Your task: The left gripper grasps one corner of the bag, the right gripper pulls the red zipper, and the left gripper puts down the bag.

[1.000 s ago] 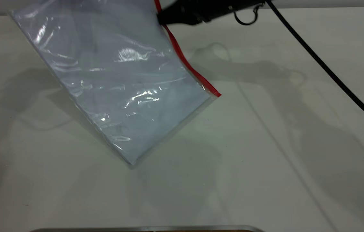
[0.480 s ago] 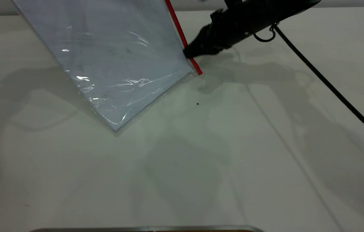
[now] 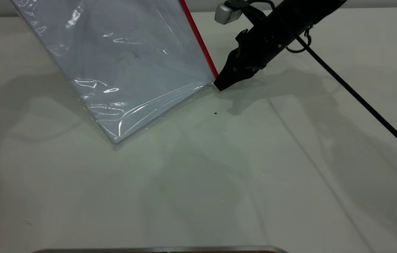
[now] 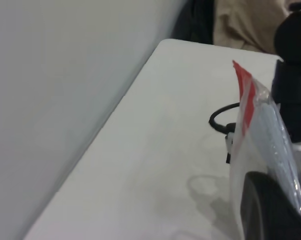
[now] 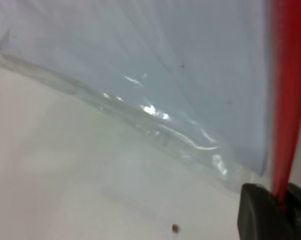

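Observation:
The bag [image 3: 124, 63], a clear pouch with a pale bluish sheet inside, hangs tilted from above the picture's top, its low plain corner near the table. The red zipper [image 3: 200, 42] runs down its right edge. My right gripper [image 3: 219, 86] is at the low end of that strip, at the bag's corner [image 3: 209, 83]. In the right wrist view the red strip [image 5: 286, 100] runs into my slightly open jaws [image 5: 280, 202]. My left gripper is out of the exterior view. In the left wrist view it [image 4: 283, 207] is shut on the bag [image 4: 270, 145] near the red strip [image 4: 245, 100].
The white table [image 3: 290, 175] carries a small dark speck [image 3: 215, 113] below the bag's corner. The right arm's black cable [image 3: 360, 98] trails to the right edge. A silver-grey box [image 3: 223, 13] sits on the right arm. A metal edge [image 3: 160, 249] lies along the front.
My right gripper has slid down the red zipper from near its top to its low end. The bag has risen and swung toward the back left.

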`<state>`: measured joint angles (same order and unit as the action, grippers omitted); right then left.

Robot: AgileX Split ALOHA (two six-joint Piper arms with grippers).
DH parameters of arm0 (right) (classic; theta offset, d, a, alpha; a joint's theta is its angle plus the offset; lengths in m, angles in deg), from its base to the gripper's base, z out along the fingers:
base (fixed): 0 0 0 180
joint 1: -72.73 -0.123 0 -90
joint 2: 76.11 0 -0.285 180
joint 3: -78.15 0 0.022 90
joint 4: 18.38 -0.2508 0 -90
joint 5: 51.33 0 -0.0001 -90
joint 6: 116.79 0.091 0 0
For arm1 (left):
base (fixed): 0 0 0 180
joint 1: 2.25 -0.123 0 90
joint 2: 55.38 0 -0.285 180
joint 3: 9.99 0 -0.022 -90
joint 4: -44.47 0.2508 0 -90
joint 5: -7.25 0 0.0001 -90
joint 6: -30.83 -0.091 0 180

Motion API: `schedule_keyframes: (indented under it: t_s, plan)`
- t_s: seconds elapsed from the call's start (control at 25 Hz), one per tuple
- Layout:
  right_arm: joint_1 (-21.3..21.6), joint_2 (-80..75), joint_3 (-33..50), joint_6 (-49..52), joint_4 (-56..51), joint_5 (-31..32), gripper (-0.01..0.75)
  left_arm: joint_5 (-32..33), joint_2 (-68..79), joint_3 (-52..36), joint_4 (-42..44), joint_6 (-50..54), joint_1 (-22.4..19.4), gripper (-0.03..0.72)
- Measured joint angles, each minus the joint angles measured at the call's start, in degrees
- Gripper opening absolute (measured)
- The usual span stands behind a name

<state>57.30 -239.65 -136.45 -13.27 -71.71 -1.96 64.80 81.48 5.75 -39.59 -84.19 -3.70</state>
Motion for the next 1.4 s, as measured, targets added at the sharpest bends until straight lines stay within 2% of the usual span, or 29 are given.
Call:
schedule_keyframes:
  t_s: [0.08, 0.32, 0.44, 0.68, 0.76, 0.88, 1.04, 1.12, 1.28, 1.4]
  plan:
    - [0.0, 2.4, 0.2, 0.4, 1.2, 0.6, 0.165, -0.3, 0.3, 0.1, -0.1, 4.0, 0.0, 0.051]
    - [0.0, 15.6, 0.2, 0.4, 0.1, 1.5, 0.416, -1.2, 3.7, -0.1, 0.4, 13.7, -0.1, 0.051]
    - [0.0, 22.1, 0.2, 1.7, -1.0, 3.9, 0.468, -1.9, 6.1, -1.2, -0.1, 17.5, 0.3, 0.056]
    - [0.0, 34.2, 0.2, 8.4, -1.8, 13.6, 0.468, -4.8, 12.5, -1.8, -0.8, 20.3, 4.6, 0.104]
    - [0.0, 37.7, 0.2, 11.3, -1.3, 18.2, 0.455, -6.3, 13.5, -1.8, -1.7, 22.2, 5.8, 0.152]
    - [-0.1, 42.6, 0.2, 18.8, 1.4, 20.5, 0.427, -6.5, 13.4, -1.8, -3.7, 27.1, 6.0, 0.252]
    - [-0.1, 49.4, 0.2, 31.1, 7.2, 21.2, 0.388, -3.6, 10.9, -1.8, -2.9, 36.7, 3.7, 0.396]
    - [-0.2, 52.8, 0.3, 35.1, 9.9, 21.4, 0.383, -0.3, 8.4, -1.8, -1.7, 40.4, 1.3, 0.442]
    - [-0.6, 60.8, 0.3, 42.3, 15.0, 21.4, 0.381, 7.2, 1.9, -1.8, -0.4, 43.8, -3.8, 0.475]
    - [-0.6, 67.4, 1.7, 47.5, 19.3, 21.4, 0.381, 8.3, -4.6, -1.8, 0.5, 47.1, -6.8, 0.476]
